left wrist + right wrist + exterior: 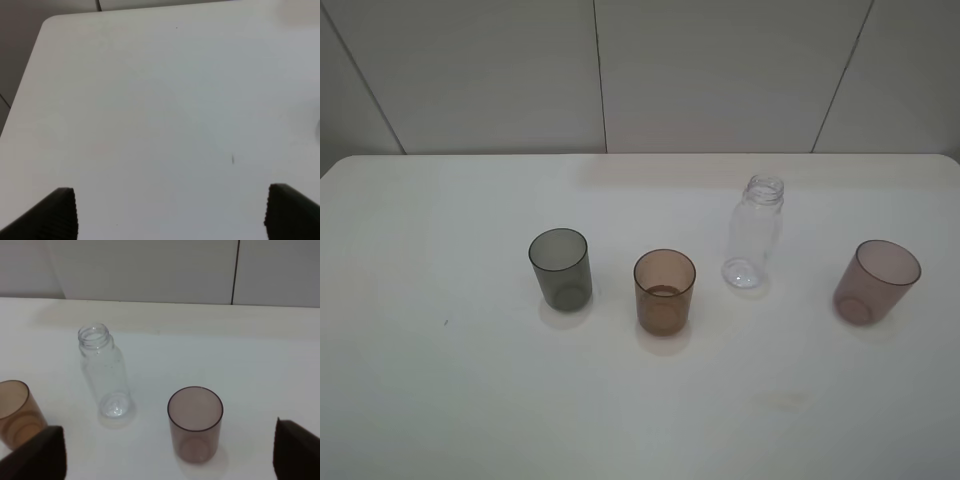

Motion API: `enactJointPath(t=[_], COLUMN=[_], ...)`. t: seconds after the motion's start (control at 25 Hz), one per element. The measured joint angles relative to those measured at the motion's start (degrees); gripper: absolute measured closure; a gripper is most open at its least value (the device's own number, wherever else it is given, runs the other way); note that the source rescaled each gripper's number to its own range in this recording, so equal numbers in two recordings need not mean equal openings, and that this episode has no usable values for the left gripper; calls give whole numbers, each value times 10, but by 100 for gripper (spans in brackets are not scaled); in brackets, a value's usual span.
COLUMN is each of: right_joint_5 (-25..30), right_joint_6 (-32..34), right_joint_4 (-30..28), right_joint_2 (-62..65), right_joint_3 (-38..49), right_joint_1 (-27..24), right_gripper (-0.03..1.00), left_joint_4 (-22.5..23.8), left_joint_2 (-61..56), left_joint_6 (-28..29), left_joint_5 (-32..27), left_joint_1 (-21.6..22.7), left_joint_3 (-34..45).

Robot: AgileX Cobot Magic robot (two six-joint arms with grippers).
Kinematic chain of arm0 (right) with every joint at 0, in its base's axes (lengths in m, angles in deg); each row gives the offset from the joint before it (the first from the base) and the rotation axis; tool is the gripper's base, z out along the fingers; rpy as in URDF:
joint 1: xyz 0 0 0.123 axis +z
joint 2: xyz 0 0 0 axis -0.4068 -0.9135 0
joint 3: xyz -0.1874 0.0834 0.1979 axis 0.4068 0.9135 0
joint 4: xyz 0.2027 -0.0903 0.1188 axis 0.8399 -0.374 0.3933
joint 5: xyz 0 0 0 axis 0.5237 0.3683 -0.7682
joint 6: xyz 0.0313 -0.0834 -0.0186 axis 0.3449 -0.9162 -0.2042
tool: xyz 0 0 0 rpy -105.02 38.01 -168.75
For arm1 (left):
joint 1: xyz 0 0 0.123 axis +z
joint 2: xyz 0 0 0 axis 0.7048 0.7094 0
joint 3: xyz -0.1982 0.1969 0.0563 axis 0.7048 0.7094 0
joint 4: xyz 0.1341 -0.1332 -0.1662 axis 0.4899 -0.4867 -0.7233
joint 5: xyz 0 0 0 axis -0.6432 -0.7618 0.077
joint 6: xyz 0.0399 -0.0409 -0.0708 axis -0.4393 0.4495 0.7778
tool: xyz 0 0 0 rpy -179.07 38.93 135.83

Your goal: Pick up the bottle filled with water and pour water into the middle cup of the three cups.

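Note:
The clear capless bottle point(753, 236) point(106, 373) stands upright on the white table, right of centre; its water level cannot be made out. The three cups stand in a row: smoky grey point(560, 268) on the left, the amber-brown middle cup point(664, 291) point(15, 412), and mauve-pink point(876, 281) point(195, 423) on the right. My right gripper point(169, 452) is open, its dark fingertips point(45, 452) spread wide, with the pink cup and the bottle ahead of it. My left gripper point(171, 212) is open over bare tabletop. Neither arm shows in the exterior high view.
The white table point(440, 400) ends at a pale panelled wall point(700, 70) behind the bottle. A rounded table corner point(47, 22) shows in the left wrist view. A small dark speck point(446, 322) marks the tabletop left of the grey cup.

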Motion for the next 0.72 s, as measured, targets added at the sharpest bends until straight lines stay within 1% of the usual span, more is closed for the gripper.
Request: enactJointPath(t=[0.12, 0.44, 0.56, 0.72], right_joint_5=[4, 7, 7, 7], right_joint_6=[-3, -4, -4, -4], right_joint_4=[-4, -10, -13, -15], right_joint_2=[23, 27, 27, 27], right_joint_3=[28, 34, 34, 34], right_joint_1=[0, -2, -23, -79], right_gripper=[24, 24, 24, 24], left_joint_4=[0, 0, 0, 0], left_joint_2=[0, 0, 0, 0], left_joint_6=[0, 0, 0, 0], left_joint_5=[0, 0, 0, 0], left_joint_1=[0, 0, 0, 0], left_joint_3=[0, 0, 0, 0])
